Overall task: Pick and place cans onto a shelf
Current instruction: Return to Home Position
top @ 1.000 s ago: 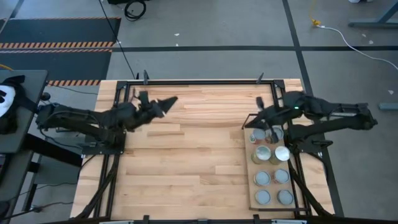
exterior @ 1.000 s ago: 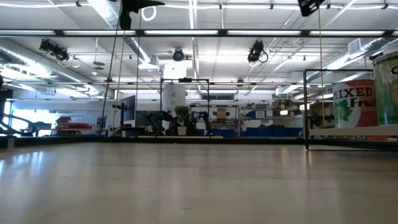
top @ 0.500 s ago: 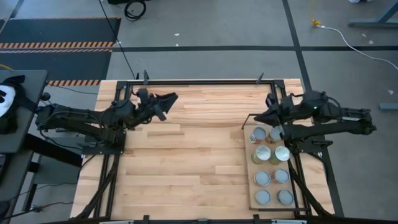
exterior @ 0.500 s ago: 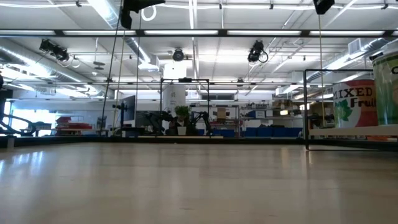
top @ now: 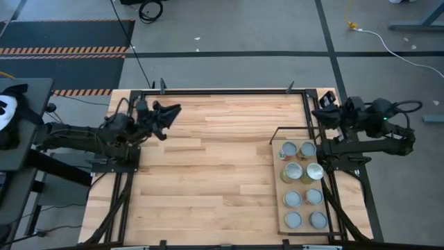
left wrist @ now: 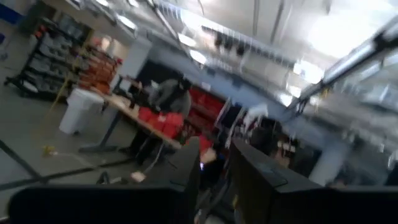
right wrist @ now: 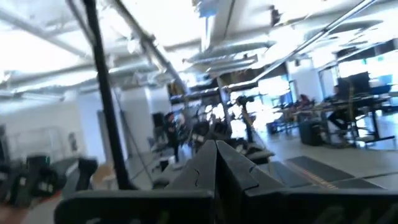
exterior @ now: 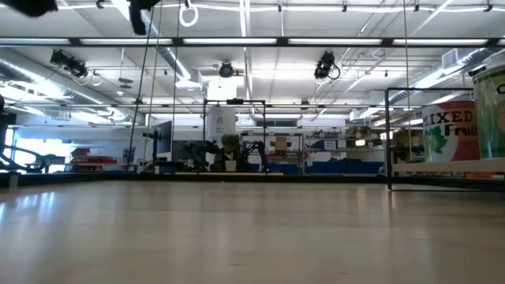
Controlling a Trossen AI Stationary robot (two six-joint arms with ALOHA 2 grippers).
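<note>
Several cans (top: 293, 198) with silvery round tops stand in two rows on the pale wood shelf (top: 303, 210) at the table's right side. One has a white top (top: 315, 171). The shelf's black wire frame (top: 288, 129) is at its far end. The low view shows a "Mixed Fruit" can (exterior: 450, 130) at the right. My left gripper (top: 175, 108) is drawn back at the table's far left, raised, with a gap between its fingers (left wrist: 214, 165). My right gripper (top: 316, 114) is shut (right wrist: 216, 149), raised off the shelf's far right corner.
The planked tabletop (top: 215, 173) lies between the two arms. A black frame (top: 222, 91) runs along the table's far edge. Both wrist views look up into the room, where people stand at tables.
My right gripper has drawn back from above the shelf's far end toward the table's right edge. My left gripper has drawn back toward the table's left edge. The cans have stayed in place.
</note>
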